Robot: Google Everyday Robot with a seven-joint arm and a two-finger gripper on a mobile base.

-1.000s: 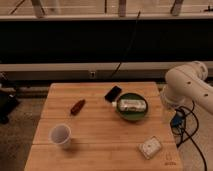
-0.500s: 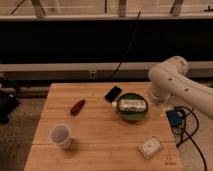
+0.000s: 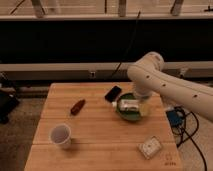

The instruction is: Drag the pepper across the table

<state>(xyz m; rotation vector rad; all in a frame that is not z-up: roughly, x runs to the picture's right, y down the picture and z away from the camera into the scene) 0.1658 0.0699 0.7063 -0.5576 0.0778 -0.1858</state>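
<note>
The pepper (image 3: 77, 106) is small, dark red-brown and tapered. It lies on the left half of the light wooden table (image 3: 100, 130), apart from everything else. My white arm reaches in from the right and bends down over the table's right side. The gripper (image 3: 143, 104) hangs at the arm's end, high above the right rim of a green bowl and well to the right of the pepper. It holds nothing that I can see.
A black phone-like rectangle (image 3: 113, 93) lies behind the green bowl (image 3: 125, 114), which holds a white object (image 3: 129, 104). A white cup (image 3: 60, 135) stands front left. A small white packet (image 3: 150, 147) lies front right near a corner mark (image 3: 170, 161). Cables hang off the right edge.
My arm has swung left from beside the table's right edge to over the green bowl. The pepper and the other objects have not moved.
</note>
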